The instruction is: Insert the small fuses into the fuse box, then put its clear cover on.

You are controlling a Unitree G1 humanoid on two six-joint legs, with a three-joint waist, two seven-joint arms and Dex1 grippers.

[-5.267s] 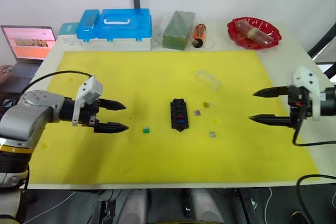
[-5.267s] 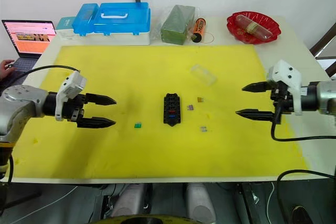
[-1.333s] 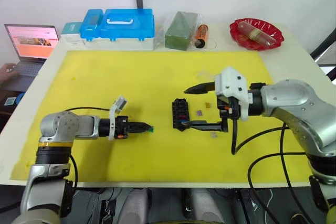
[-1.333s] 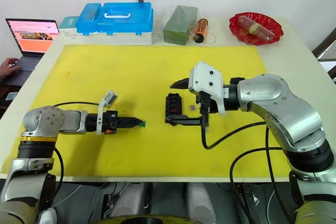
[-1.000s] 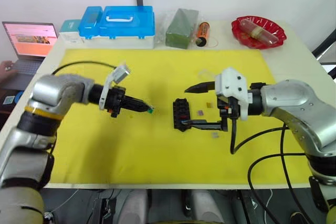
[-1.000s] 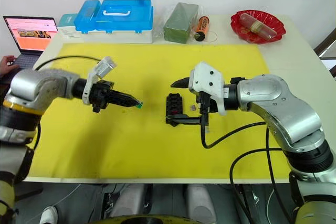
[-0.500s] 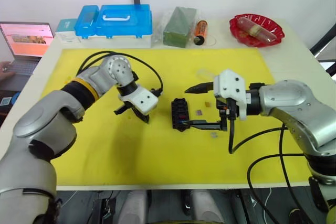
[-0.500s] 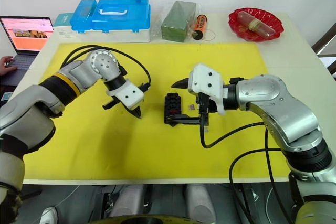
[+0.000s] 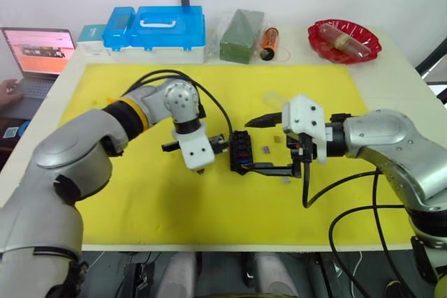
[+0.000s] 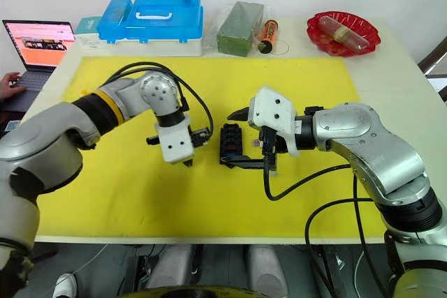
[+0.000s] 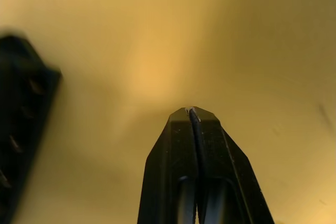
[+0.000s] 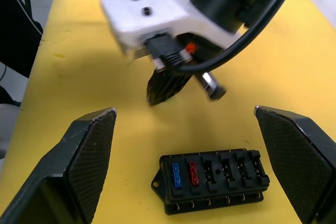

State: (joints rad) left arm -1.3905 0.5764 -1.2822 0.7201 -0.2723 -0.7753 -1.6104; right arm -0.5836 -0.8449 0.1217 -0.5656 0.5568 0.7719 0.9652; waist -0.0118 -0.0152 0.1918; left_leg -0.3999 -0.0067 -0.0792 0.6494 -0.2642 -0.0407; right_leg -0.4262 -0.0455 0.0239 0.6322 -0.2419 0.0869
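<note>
I count 1 black fuse box (image 12: 210, 178) mid-mat with 2 fuses seated in it, 1 blue fuse (image 12: 177, 174) and 1 red fuse (image 12: 193, 171); its other slots stand open. 3 loose fuses (image 9: 265, 149) lie just beside it. The clear cover (image 9: 276, 102) sits farther back. My right gripper (image 9: 256, 145) straddles the box, fingers wide. My left gripper (image 11: 193, 113) points down beside it, fingers pinched together; what, if anything, they hold I cannot tell.

A: The small black plastic fuse box (image 12: 212, 179) with scalloped edges lies on a plain yellow mat (image 9: 209, 200); one blue fuse and one red fuse sit in its slots.

B: Beyond the mat, blue-lidded white storage boxes (image 9: 157, 33) and a glossy red dish (image 9: 343, 41).
</note>
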